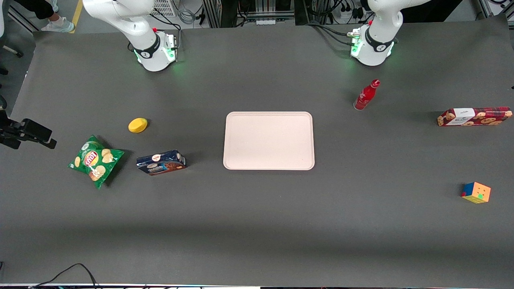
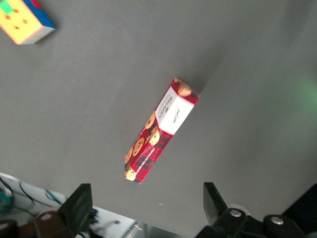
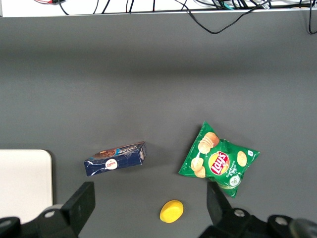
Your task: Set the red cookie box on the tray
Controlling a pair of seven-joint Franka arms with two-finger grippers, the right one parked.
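The red cookie box (image 1: 474,116) lies on its long side on the grey table, toward the working arm's end, well apart from the tray. The pale cream-pink tray (image 1: 269,140) sits at the table's middle with nothing on it. In the left wrist view the red cookie box (image 2: 159,131) shows its white label panel and cookie pictures. My left gripper (image 2: 146,208) hangs high above the table close to the box, open, with nothing between its black fingers (image 2: 78,208). The gripper does not show in the front view.
A red bottle (image 1: 366,95) stands between the tray and the working arm's base. A colour cube (image 1: 476,192) lies nearer the front camera than the box. A blue cookie box (image 1: 161,162), chips bag (image 1: 95,160) and yellow object (image 1: 137,125) lie toward the parked arm's end.
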